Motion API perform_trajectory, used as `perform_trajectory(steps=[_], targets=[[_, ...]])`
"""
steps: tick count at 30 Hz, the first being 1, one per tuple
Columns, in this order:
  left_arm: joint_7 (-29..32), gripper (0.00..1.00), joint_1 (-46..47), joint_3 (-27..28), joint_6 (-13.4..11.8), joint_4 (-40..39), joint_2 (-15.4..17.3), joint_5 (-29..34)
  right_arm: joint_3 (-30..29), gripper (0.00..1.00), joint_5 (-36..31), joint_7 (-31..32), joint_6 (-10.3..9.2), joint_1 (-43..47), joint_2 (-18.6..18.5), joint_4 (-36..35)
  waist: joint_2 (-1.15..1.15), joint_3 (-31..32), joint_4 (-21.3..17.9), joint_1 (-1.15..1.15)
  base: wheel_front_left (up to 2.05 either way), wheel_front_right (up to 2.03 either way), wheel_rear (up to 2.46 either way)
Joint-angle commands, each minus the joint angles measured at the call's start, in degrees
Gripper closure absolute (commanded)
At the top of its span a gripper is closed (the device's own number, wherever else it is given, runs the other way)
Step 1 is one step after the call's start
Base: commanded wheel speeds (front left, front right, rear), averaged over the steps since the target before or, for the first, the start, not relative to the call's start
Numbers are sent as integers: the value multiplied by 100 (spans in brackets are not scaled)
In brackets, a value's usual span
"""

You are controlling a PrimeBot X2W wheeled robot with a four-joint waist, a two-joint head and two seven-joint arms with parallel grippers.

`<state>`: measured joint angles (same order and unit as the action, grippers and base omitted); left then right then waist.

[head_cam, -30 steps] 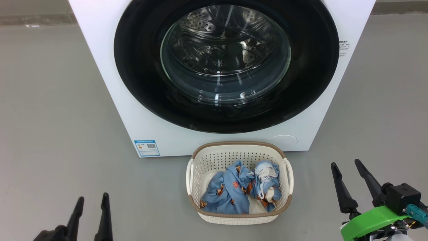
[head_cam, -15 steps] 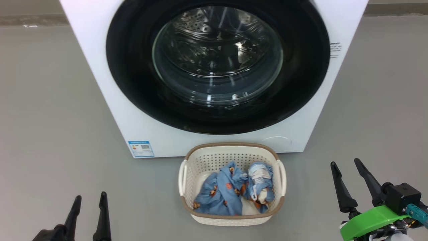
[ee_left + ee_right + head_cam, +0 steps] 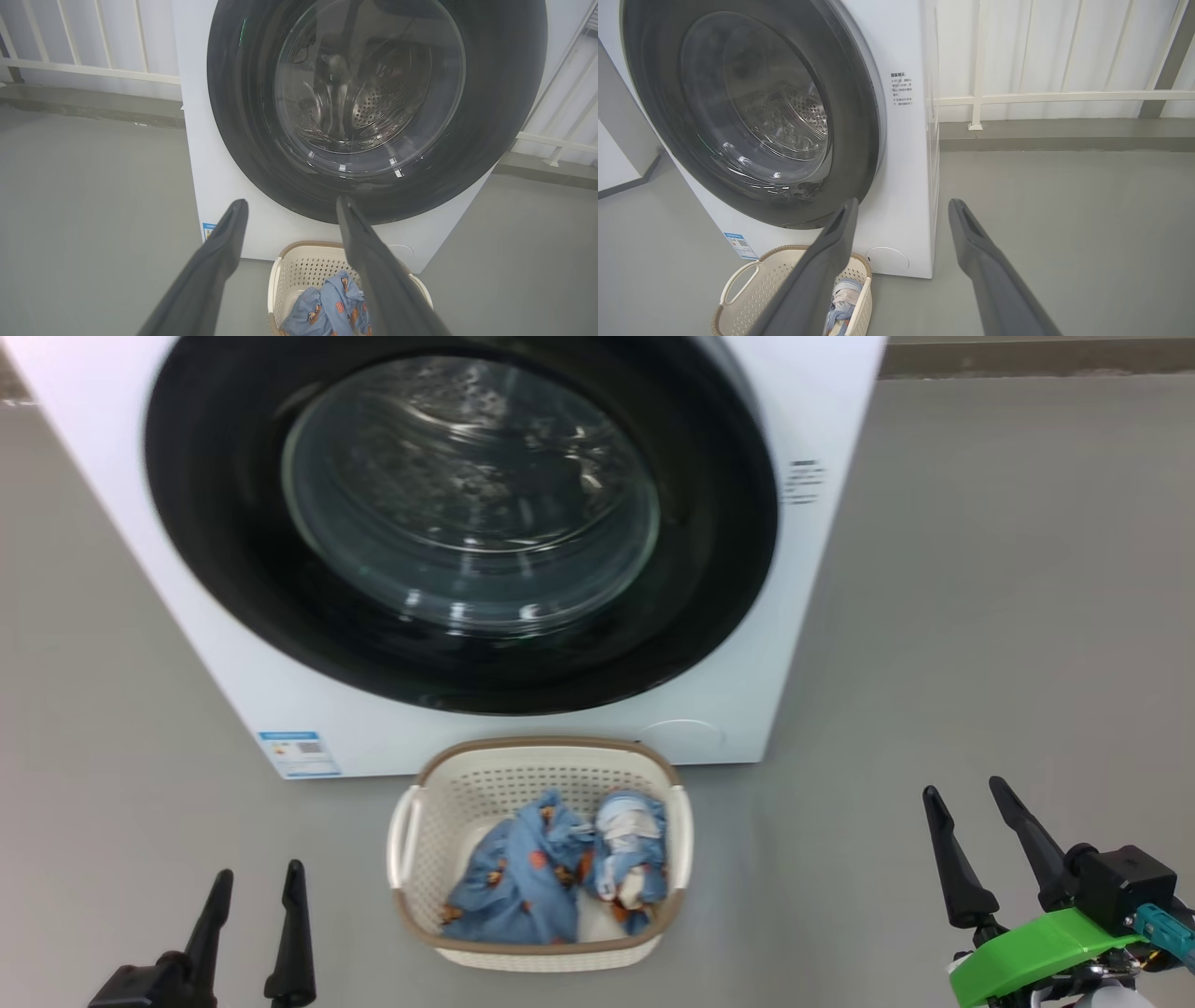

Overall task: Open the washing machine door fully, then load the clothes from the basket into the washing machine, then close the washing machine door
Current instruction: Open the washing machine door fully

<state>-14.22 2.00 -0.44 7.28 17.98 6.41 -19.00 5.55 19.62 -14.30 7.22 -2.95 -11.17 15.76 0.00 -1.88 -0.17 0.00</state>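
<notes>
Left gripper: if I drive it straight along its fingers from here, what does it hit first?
The left gripper would most likely meet the lower black ring of the washing machine door, passing above the basket; depth is unclear.

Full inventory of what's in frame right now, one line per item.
washing machine: one, white, on the floor ahead
washing machine door: one, black ring around clear glass, on the machine's front, shut
basket: one, cream with brown rim, on the floor before the machine
clothes: two, light blue with orange-brown bears, in the basket
label sticker: one, blue, machine's lower left front
round cap: one, white, machine's lower right front
railing: one, white, behind the machine
floor: grey, all around
left gripper: one, dark, open, lower left
right gripper: one, dark, open, lower right
</notes>
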Motion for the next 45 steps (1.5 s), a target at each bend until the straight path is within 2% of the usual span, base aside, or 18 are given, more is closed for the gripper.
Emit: perform_trajectory(steps=[1, 16, 32, 33, 34, 35, 36, 37, 45], targets=[[-78, 0, 218, 148, 21, -181, 109, -24, 88, 0, -93, -70, 26, -70, -67, -142, 0, 0, -8, 0, 123, 123, -246], [-78, 0, 180, 66, 21, -347, 105, -280, 106, 0, -76, -70, 26, -64, -82, -141, 0, 15, -21, 0, 103, 103, -205], [-78, 0, 113, -17, 21, -320, 39, -326, 195, 0, 114, -70, 26, -137, -14, -165, 0, 6, 23, 0, 9, 9, -18], [-78, 0, 106, -21, 21, -322, 22, -330, 201, 15, 203, -70, 26, -165, 8, -167, 0, -4, 28, 0, 0, 0, 0], [-78, 0, 97, -26, 21, -320, 4, -337, 213, 53, 308, -70, 26, -204, 28, -166, 0, -19, 31, 0, 0, 0, 0], [-78, 0, 90, -34, 21, -320, -14, -343, 218, 67, 421, -70, 26, -258, 47, -172, 0, -37, 34, 0, 0, 0, 0], [-78, 0, 86, -38, 21, -321, -32, -351, 218, 85, 534, -70, 26, -325, 66, -182, 0, -55, 36, 0, 0, 0, 0], [-78, 0, 84, -40, 21, -320, -49, -358, 216, 98, 671, -70, 26, -402, 92, -195, 0, -79, 39, 0, 0, 0, 0], [-78, 0, 196, -102, 21, -339, -170, -401, 131, 100, 2248, -70, 26, -1242, 266, -243, 0, -284, 167, 0, 0, 0, 0]])
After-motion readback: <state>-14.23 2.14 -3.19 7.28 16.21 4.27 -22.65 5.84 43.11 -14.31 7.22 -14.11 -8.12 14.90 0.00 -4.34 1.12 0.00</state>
